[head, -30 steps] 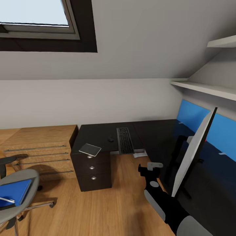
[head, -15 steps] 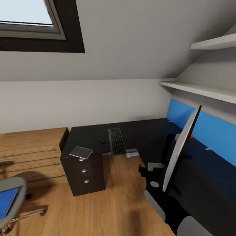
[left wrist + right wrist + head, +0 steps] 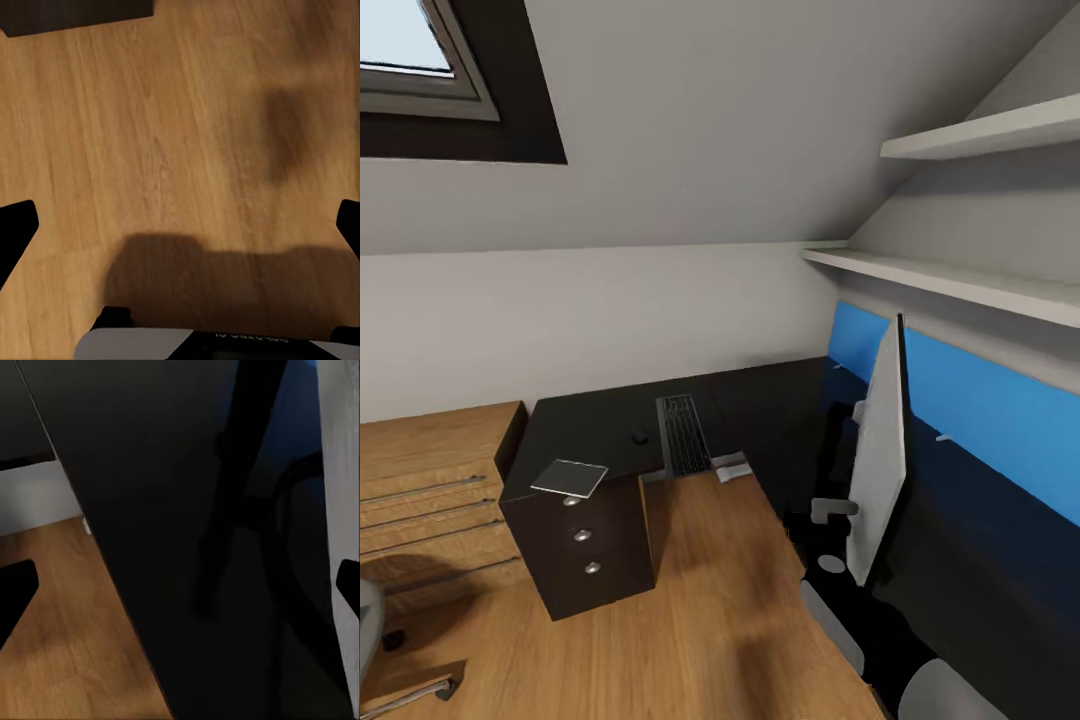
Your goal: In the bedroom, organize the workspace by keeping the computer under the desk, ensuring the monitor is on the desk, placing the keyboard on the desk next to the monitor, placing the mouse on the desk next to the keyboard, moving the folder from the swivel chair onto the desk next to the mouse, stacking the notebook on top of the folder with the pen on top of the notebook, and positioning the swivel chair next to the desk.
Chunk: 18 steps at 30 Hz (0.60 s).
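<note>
One desk (image 3: 760, 400), one monitor (image 3: 880, 450), one keyboard (image 3: 682, 435), one mouse (image 3: 640, 437), one notebook (image 3: 570, 477), two shelves (image 3: 960, 285).

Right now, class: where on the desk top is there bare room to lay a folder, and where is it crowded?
The desk is bare in its corner, between the keyboard and the monitor. Its left end is crowded: mouse beside the keyboard, notebook overhanging the front edge.

Grey sloped ceiling, skylight (image 3: 410, 60), white shelves (image 3: 960, 285), plank floor (image 3: 690, 620).
</note>
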Motion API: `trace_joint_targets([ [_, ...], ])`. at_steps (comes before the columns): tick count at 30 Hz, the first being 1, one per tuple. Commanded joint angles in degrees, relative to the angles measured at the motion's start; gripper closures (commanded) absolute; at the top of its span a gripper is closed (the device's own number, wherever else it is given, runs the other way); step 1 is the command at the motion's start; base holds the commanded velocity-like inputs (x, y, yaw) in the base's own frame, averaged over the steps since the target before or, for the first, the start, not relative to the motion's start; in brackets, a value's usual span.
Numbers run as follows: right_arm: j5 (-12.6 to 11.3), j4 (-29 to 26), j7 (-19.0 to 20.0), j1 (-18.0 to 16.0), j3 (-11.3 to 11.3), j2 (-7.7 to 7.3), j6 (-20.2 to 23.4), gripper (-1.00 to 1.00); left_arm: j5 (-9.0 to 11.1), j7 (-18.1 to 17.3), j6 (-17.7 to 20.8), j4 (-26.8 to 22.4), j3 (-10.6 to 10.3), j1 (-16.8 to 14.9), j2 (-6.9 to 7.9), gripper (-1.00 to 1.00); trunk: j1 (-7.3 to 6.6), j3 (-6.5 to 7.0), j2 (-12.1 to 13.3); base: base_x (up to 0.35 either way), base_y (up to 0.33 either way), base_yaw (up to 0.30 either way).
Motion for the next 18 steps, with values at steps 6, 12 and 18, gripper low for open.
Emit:
trace_joint_targets([
  [6, -0.8, 0.6, -0.5, -0.1, 0.1, -0.07, 0.2, -1.00, 0.4, 0.4, 0.3, -0.2, -0.1, 0.0, 0.03, -1.00, 0.02, 0.10, -0.1, 0.000, 0.000, -0.249],
  [12, -4.9, 0.6, -0.5, -0.1, 0.0, -0.26, 0.1, -1.00, 0.4, 0.4, 0.3, -0.2, -0.1, 0.0, 0.08, -1.00, 0.02, 0.28, -0.1, 0.000, 0.000, -0.249],
  [18, -5.1, 0.7, -0.5, -0.1, 0.0, -0.27, 0.1, -1.00, 0.4, 0.4, 0.3, -0.2, -0.1, 0.0, 0.09, -1.00, 0.02, 0.46, -0.1, 0.000, 0.000, -0.249],
])
